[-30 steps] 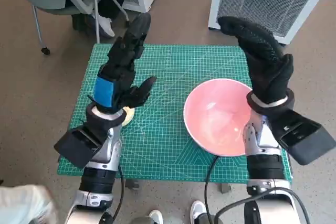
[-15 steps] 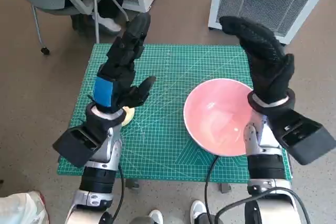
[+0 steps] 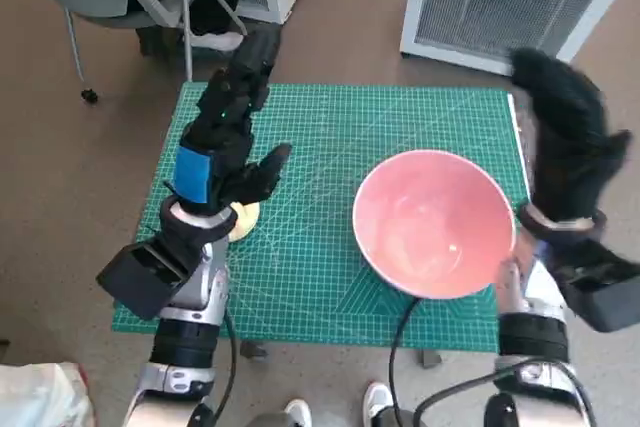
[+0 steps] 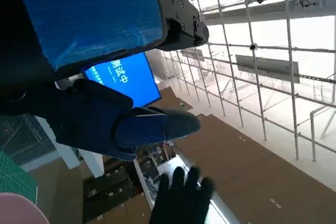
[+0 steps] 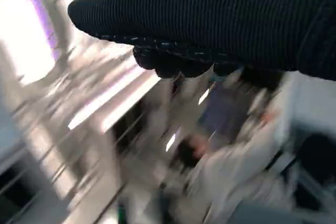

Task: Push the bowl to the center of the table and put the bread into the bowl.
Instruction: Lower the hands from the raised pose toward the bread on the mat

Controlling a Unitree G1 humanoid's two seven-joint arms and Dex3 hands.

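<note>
head view: pink bowl (image 3: 432,222) sits right of surface (image 3: 330,117) ctr, bread (image 3: 243,219) half hidden under raised left hand (image 3: 222,137), both hands empty w/ fingers spread, right hand (image 3: 567,137) blurred outside bowl — risk: fast sideways shove could tip bowl or overshoot.

mat centre (image 3: 320,147): bare | bowl (image 3: 432,222): occupies near-right part
</note>
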